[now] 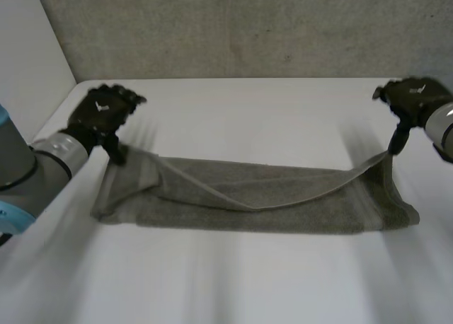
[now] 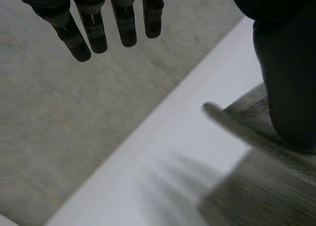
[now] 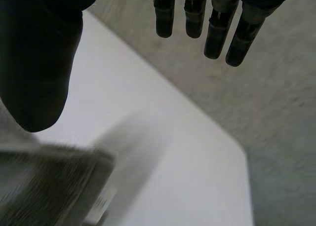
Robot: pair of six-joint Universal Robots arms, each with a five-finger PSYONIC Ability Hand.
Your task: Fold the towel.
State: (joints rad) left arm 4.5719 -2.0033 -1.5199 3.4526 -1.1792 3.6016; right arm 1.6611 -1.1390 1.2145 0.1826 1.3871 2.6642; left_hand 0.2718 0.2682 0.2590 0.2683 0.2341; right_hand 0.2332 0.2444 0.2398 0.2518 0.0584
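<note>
The grey towel [image 1: 262,197] lies stretched across the white surface [image 1: 248,119] between the two hands. It is doubled lengthwise, and its upper layer sags in a curve along the middle. The left hand [image 1: 102,112] hangs over the towel's far corner at its own end. Its fingers [image 2: 94,33] are straight and spread away from the thumb [image 2: 286,88], which points down and is in the air by the cloth's raised corner with nothing pinched. The right hand [image 1: 414,97] is above the far corner at the other end, which stands raised toward the thumb tip. Its fingers [image 3: 217,33] are likewise straight and well apart from the thumb [image 3: 39,63]. The towel's edge lies just beneath that thumb; whether they touch cannot be told.
</note>
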